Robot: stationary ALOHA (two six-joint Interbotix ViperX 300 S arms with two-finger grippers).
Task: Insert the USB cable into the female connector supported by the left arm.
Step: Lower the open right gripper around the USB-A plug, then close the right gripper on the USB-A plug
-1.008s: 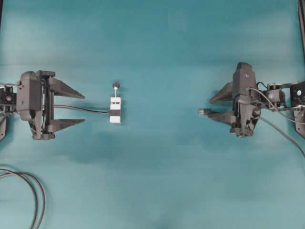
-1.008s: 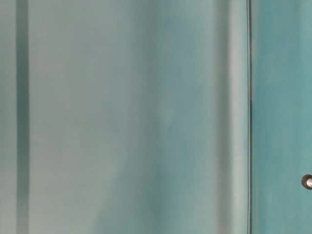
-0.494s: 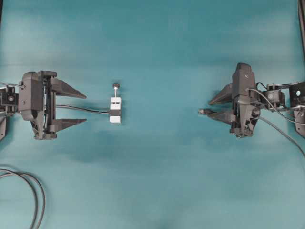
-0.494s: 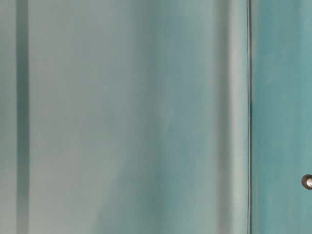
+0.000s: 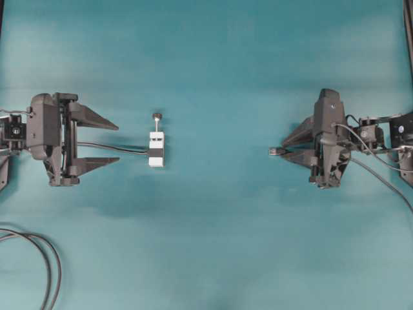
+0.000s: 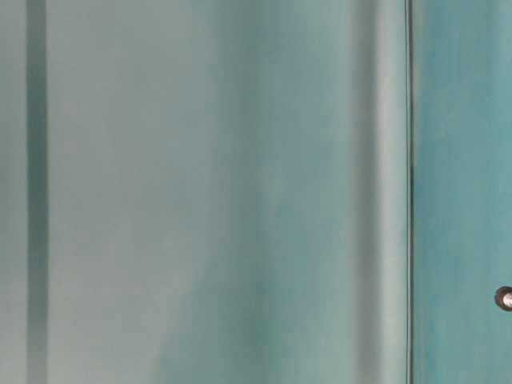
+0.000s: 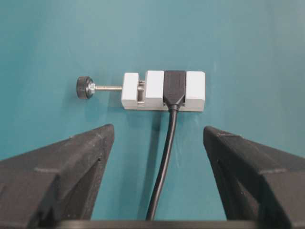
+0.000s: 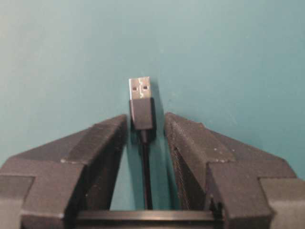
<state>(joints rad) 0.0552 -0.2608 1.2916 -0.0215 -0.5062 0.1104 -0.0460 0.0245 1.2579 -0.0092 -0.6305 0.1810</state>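
Observation:
The female connector (image 5: pixel 156 147), a white block with a black band and a knobbed pin, lies on the teal table, and its dark cable runs back between the left fingers. My left gripper (image 5: pixel 117 143) stands wide open a short way behind it, touching nothing; the left wrist view shows the block (image 7: pixel 164 90) ahead of the gripper (image 7: pixel 158 131). The USB cable's plug (image 8: pixel 141 102) lies with its silvery tip pointing away. My right gripper (image 8: pixel 146 117) flanks its black body closely, with a thin gap still showing on the right side. Overhead, the plug (image 5: pixel 276 150) pokes out left of the right gripper (image 5: pixel 284 150).
Looped dark cables (image 5: pixel 50 265) lie at the table's front left corner. Bare teal surface separates the connector from the plug. The table-level view shows only blurred teal surfaces and a small round thing (image 6: pixel 504 298) at its right edge.
The right jaws have narrowed around the plug. The left gripper has crept slightly towards the connector, still wide open.

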